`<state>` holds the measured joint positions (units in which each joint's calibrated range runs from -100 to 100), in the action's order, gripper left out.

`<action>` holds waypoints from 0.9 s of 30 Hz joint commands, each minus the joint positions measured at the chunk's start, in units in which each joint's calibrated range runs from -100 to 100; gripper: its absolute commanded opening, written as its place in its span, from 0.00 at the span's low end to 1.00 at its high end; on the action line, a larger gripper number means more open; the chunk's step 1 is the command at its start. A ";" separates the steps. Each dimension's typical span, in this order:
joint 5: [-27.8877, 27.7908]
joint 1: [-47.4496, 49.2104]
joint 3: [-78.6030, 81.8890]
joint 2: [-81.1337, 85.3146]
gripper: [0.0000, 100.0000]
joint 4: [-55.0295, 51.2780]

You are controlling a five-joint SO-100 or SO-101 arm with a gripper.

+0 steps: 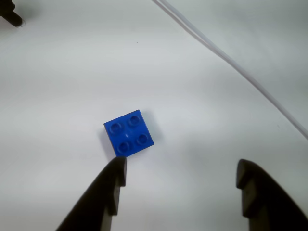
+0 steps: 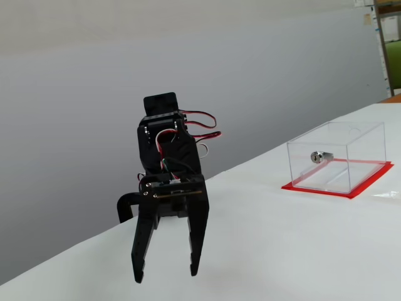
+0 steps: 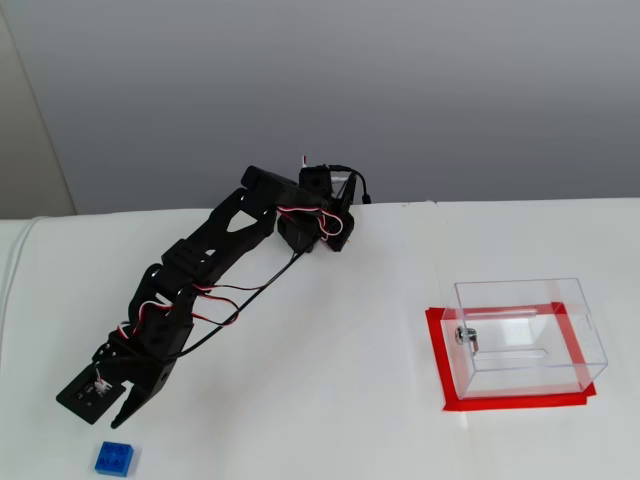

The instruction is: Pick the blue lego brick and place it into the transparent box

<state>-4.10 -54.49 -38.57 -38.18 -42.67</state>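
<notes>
The blue lego brick (image 1: 129,132) lies studs up on the white table, just beyond the tip of the left finger (image 1: 113,185) in the wrist view. My gripper (image 1: 183,168) is open and holds nothing. In a fixed view the brick (image 3: 115,458) sits at the near left, just below my lowered gripper (image 3: 105,415). The transparent box (image 3: 525,335) stands on its red base (image 3: 440,370) far to the right. In the other fixed view my gripper (image 2: 166,274) points down with its fingers spread, the box (image 2: 338,153) sits at the right, and the brick is hidden.
A white cable (image 1: 231,60) crosses the table diagonally at the wrist view's upper right. A dark object (image 1: 12,17) shows in its top-left corner. A silver lock (image 3: 467,338) sits on the box's left wall. A grey wall stands behind the table.
</notes>
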 commanded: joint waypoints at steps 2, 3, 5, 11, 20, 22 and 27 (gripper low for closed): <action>0.19 -1.08 -4.74 -0.21 0.26 4.73; 0.82 -1.15 -4.74 -0.72 0.27 4.90; 2.17 -1.30 -4.47 -1.74 0.27 6.03; 2.96 -1.00 -4.74 -4.46 0.26 9.95; 3.11 0.18 -4.65 -6.58 0.26 10.99; 3.11 0.62 -4.74 -7.00 0.26 11.08; 3.16 2.32 -4.74 -7.94 0.27 12.65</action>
<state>-1.81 -53.21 -38.57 -47.23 -31.79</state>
